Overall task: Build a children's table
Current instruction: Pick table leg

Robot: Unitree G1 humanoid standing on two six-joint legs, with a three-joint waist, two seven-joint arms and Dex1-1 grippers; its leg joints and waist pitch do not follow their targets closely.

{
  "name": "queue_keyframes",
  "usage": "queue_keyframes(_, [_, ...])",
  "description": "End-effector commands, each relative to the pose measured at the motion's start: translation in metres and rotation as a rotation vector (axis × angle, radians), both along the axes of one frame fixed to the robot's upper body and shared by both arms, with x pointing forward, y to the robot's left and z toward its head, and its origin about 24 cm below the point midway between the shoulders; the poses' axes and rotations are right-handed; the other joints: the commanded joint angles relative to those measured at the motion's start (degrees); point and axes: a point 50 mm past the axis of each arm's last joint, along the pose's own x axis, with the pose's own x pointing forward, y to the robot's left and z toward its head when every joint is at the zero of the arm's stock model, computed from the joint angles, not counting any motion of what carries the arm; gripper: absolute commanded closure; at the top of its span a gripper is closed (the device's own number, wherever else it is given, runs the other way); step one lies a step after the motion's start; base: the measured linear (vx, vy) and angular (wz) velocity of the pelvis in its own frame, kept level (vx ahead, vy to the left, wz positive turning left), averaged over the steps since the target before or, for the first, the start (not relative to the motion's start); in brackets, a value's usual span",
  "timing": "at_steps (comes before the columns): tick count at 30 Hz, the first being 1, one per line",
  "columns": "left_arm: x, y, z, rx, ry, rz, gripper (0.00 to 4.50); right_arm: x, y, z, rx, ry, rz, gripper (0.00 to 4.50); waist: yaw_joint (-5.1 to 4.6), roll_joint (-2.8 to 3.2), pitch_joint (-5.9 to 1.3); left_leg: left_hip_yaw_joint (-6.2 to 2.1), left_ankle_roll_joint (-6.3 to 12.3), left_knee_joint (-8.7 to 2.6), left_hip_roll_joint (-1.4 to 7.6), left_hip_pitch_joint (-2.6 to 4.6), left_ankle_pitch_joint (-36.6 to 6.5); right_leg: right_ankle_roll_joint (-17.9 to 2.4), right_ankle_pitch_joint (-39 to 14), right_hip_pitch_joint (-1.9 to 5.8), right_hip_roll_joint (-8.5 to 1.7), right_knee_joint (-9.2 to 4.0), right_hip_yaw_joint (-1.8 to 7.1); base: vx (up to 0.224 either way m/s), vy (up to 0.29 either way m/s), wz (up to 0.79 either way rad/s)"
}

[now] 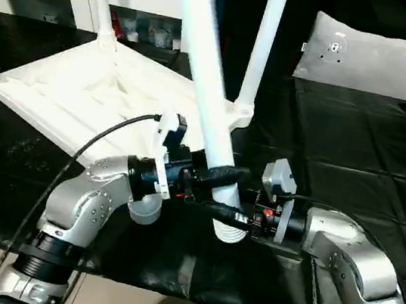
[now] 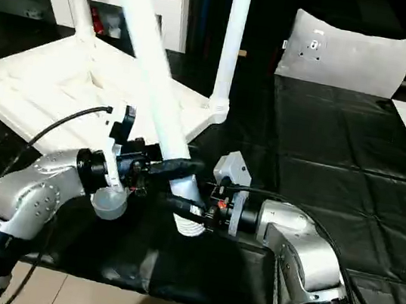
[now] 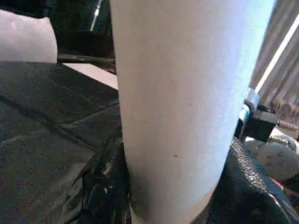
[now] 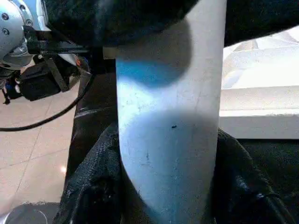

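Table leg (image 1: 201,60) loose, tilted over black-covered bench (image 1: 353,167); left gripper (image 1: 218,176) and right gripper (image 1: 226,215) both clamped near threaded end, likely steadying for socket. Tabletop (image 1: 81,96) inverted behind, three legs fitted.

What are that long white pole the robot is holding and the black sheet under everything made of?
The pole, a table leg, looks like smooth white plastic: an even, slightly glossy surface and a ribbed end near the left hand and right hand. The black sheet seems a thin plastic or coated fabric: it wrinkles, shows fold creases and shines faintly. Neither is certain from looks alone.
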Motion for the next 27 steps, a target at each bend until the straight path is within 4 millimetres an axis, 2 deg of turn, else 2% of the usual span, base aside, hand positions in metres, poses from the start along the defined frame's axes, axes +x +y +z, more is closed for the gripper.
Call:
queue_keyframes(1, [0.01, 0.009, 0.008, -0.064, 0.025, 0.12, 2.43, 0.005, -0.005, 0.009, 0.025, -0.029, -0.034, 2.59, -0.18, -0.74, -3.95, 0.54, 1.41, -3.9, 1.04, 0.0, -10.73, -7.73, -22.15, 3.15, -3.23, -4.92, 1.9, 0.0, 0.0, 0.0])
queue_keyframes(5, [0.02, 0.008, 0.011, -0.059, 0.067, 0.209, 2.43, 0.01, -0.004, 0.011, 0.033, -0.046, -0.072, 2.59, -0.08, -0.86, -4.01, 0.52, 1.6, -3.82, 0.87, 0.02, -10.17, -6.96, -22.89, 3.16, -3.14, -5.09, 1.82, 0.0, 0.0, 0.0])
queue_keyframes(10, [0.025, 0.005, 0.02, -0.031, 0.079, 0.253, 2.43, 0.024, -0.003, 0.015, 0.057, -0.049, -0.208, 2.59, -0.24, -0.72, -4.05, 0.43, 1.26, -3.89, 0.85, -0.14, -9.35, -6.55, -22.44, 3.23, -3.15, -4.99, 1.78, 0.0, 0.0, 0.0])
queue_keyframes(12, [0.029, 0.007, 0.024, -0.025, 0.082, 0.282, 2.55, 0.027, -0.003, 0.016, 0.076, -0.051, -0.247, 1.89, -0.33, -0.66, -4.2, 0.42, 1.15, -3.79, 0.8, -0.12, -8.54, -7.14, -20.42, 3.3, -3.09, -4.74, 1.77, 0.0, 0.0, 0.0])
queue_keyframes(14, [0.033, 0.009, 0.028, -0.02, 0.09, 0.309, 2.56, 0.028, -0.002, 0.018, 0.1, -0.047, -0.259, 1.89, -0.26, -0.53, -4.16, 0.48, 1.1, -3.76, 0.8, -0.14, -8.23, -7.51, -19.19, 3.24, -3.01, -4.62, 1.84, 0.0, 0.0, 0.0])
queue_keyframes(15, [0.034, 0.009, 0.029, -0.019, 0.091, 0.311, 2.57, 0.028, -0.002, 0.018, 0.101, -0.047, -0.259, 1.72, -0.17, -0.64, -4.28, 0.48, 1.12, -3.7, 0.7, -0.11, -7.97, -7.51, -18.38, 3.44, -2.98, -4.59, 1.8, 0.0, 0.0, 0.0])
queue_keyframes(20, [0.036, 0.011, 0.031, -0.003, 0.12, 0.339, 2.6, 0.029, -0.003, 0.022, 0.146, -0.042, -0.278, 1.35, -0.11, -0.37, -4.31, 0.46, 1.22, -3.77, 0.84, -0.07, -7.63, -8.63, -15.64, 3.44, -3.02, -4.26, 1.83, 0.0, 0.0, 0.0])
queue_keyframes(27, [0.038, 0.014, 0.035, -0.012, 0.137, 0.351, 2.6, 0.038, -0.018, 0.039, 0.323, 0.009, -0.393, 0.74, -0.09, -0.46, -4.17, 0.51, 1.21, -3.89, 0.69, 0.13, -8.77, -8.32, -18.19, 3.35, -2.99, -4.62, 1.79, 0.0, 0.0, 0.0])
